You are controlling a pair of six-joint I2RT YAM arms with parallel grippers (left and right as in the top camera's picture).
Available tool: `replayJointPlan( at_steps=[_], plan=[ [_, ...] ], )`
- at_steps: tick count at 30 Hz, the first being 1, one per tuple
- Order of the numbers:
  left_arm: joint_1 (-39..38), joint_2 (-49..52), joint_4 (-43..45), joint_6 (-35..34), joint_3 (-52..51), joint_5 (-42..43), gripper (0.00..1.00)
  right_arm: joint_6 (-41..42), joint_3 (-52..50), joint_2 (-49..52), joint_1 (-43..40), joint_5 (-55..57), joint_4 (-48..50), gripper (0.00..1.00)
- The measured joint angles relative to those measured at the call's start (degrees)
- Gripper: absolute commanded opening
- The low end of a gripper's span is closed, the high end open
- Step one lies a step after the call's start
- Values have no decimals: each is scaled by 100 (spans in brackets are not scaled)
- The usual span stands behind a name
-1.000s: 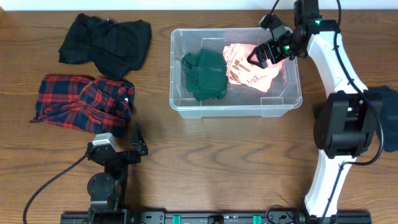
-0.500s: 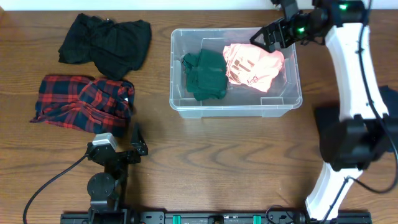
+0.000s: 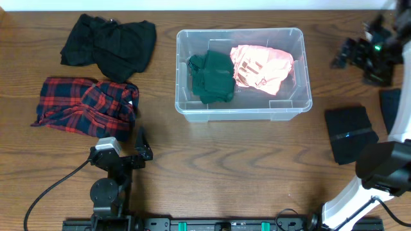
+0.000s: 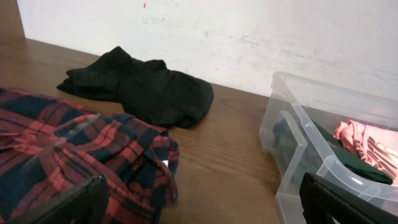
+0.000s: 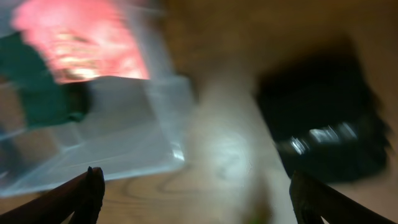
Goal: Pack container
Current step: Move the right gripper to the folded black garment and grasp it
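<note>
Fingers of our left gripper spread wide, holding nothing, beside the plaid shirt, our right gripper likewise wide and empty, right of the container on the table, green garment and pink garment inside

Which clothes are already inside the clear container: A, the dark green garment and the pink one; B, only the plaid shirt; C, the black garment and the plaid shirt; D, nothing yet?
A: the dark green garment and the pink garment lie in the container, while the black garment and the plaid shirt lie outside it.
</note>
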Motion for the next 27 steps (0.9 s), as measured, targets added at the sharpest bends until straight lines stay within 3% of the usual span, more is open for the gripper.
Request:
replayJointPlan(
  at_steps=[8, 18, 27],
  plan=[
    [0, -2, -2, 0, 0, 2, 98, 968, -1285, -726, -706, 597, 365, 98],
    [0, 0, -2, 0, 0, 2, 98, 2081, -5093, -2844, -1377, 782, 2557, 99],
    [0, 0, -2, -2, 0, 2, 98, 2382, -7200, -3082, -1473, 745, 4728, 99]
  ],
)
